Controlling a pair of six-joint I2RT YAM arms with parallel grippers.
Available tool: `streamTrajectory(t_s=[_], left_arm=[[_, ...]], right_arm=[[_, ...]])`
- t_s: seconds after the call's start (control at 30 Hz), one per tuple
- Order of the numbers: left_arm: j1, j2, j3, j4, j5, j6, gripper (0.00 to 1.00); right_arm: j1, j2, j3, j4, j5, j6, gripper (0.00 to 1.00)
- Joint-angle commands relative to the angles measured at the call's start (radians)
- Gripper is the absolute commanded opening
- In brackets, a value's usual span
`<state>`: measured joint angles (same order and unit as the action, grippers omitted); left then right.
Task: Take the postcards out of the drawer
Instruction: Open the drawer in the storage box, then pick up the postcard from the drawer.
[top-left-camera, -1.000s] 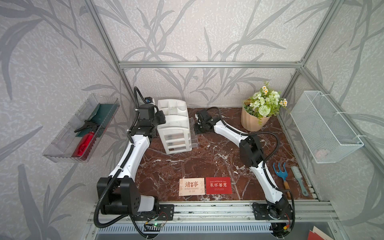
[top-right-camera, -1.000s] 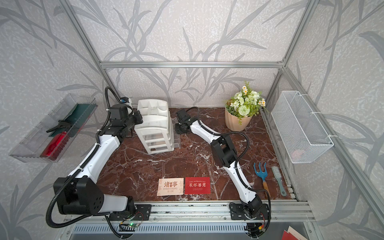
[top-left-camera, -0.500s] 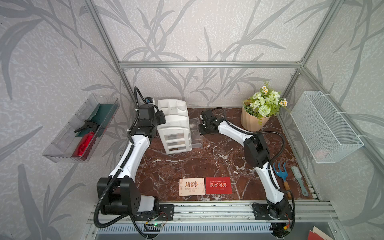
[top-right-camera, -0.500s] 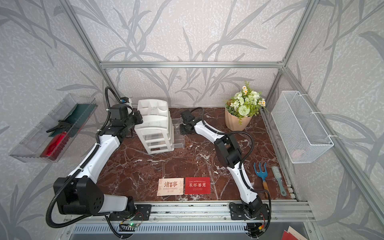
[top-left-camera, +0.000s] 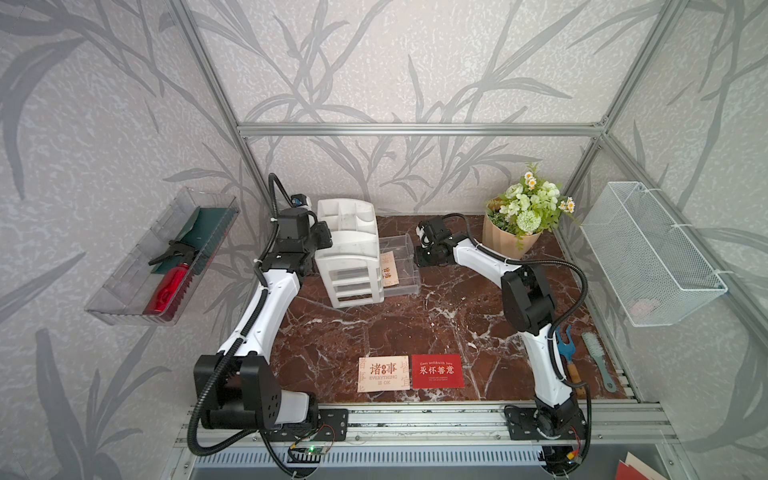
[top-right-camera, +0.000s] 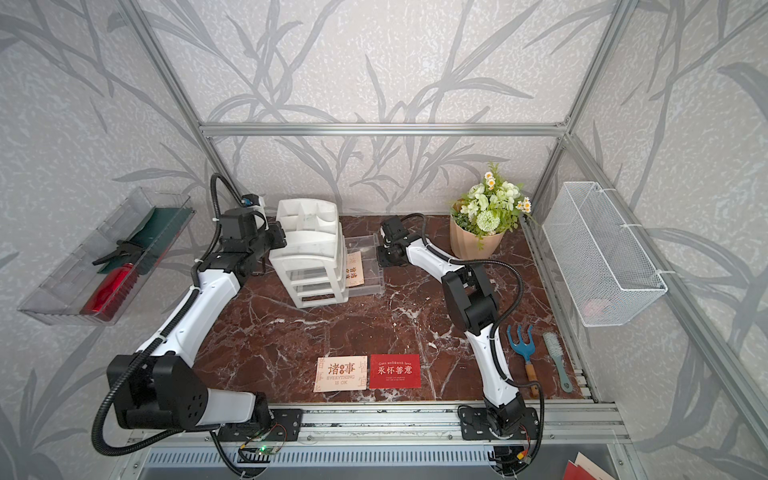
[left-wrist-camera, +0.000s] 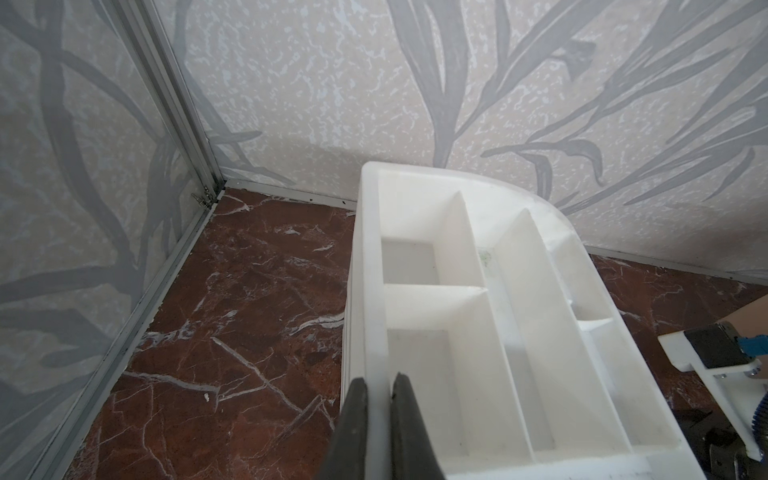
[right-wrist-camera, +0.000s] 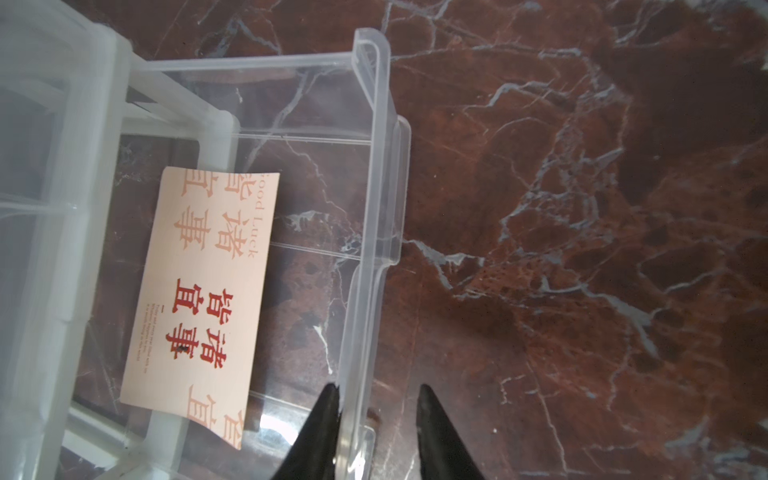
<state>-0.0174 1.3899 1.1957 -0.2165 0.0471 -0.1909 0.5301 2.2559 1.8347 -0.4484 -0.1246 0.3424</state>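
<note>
A white organizer (top-left-camera: 347, 249) stands at the back of the marble table, its clear bottom drawer (top-left-camera: 405, 266) pulled out to the right. One pale peach postcard (right-wrist-camera: 208, 291) lies in the drawer, half under the organizer's frame, and shows in both top views (top-right-camera: 354, 269). Two more postcards lie at the front edge, a peach one (top-left-camera: 383, 373) and a red one (top-left-camera: 437, 371). My left gripper (left-wrist-camera: 379, 380) is shut on the organizer's side wall (left-wrist-camera: 370, 249). My right gripper (right-wrist-camera: 378, 385) is open astride the drawer's front wall (right-wrist-camera: 374, 166): one finger touches it, the other stands apart.
A flower pot (top-left-camera: 509, 241) stands just behind the right arm. A wire basket (top-left-camera: 648, 257) hangs on the right wall, and a clear tray (top-left-camera: 124, 291) with a red bottle on the left wall. A blue garden fork (top-left-camera: 565, 345) and a brush (top-left-camera: 594, 357) lie front right.
My right gripper has drawn the drawer further out to the right, uncovering the peach postcard, and its jaws have parted. The left arm has held still.
</note>
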Motion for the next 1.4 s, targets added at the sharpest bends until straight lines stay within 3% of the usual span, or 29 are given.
streamTrajectory(t_s=[0.0,0.27,0.7,1.37], left_arm=[[-0.004,0.056,-0.058,-0.219,0.024,0.066,0.00],[-0.004,0.069,-0.056,-0.218,0.034,0.066,0.00],[-0.006,0.065,-0.061,-0.212,0.043,0.068,0.00],[-0.007,0.064,-0.061,-0.213,0.057,0.065,0.00]], right_arm=[[-0.005,-0.101,-0.022,0.023,-0.046,-0.008,0.36],[0.056,-0.119,0.024,-0.022,-0.047,-0.038,0.41],[0.104,0.173,0.360,-0.183,-0.116,-0.016,0.45],[0.103,0.406,0.630,-0.329,-0.167,0.020,0.51]])
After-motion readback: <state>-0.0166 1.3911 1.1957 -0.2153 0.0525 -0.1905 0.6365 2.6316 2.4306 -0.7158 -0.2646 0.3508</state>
